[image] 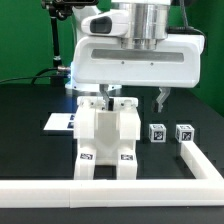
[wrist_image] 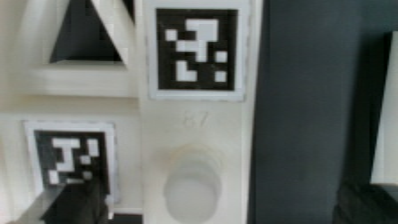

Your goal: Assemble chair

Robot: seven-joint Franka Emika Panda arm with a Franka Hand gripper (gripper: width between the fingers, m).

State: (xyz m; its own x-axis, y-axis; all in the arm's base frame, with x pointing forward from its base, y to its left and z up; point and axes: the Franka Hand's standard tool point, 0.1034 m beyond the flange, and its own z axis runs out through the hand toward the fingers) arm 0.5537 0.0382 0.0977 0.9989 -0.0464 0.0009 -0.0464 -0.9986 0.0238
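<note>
The chair (image: pixel 107 138) stands upright on the dark surface (image: pixel 30 150), half built: a blocky white body with two feet and tags low on its front. Only the left finger is directly above the chair, at its top edge; the right one is out past its right side, both pointing straight down. They do not stand on both sides of the upper part, and the gap below the large white housing is plainly open, so they do not grip the part.

In the wrist view white chair faces with two tags (wrist_image: pixel 196 50) fill the left part, very close, with a dark area to their right, so the hand is close to the chair.

The long axis of the chair is vertical, in line with the fingers. I judge that the next move must go straight up or down along this axis.

Two loose white cubes (image: pixel 156 132) lie beside the chair, on the exterior view's right. The marker board (image: pixel 58 122) lies behind the chair on the other side, and the rail (image: pixel 110 190) runs in front of it.
</note>
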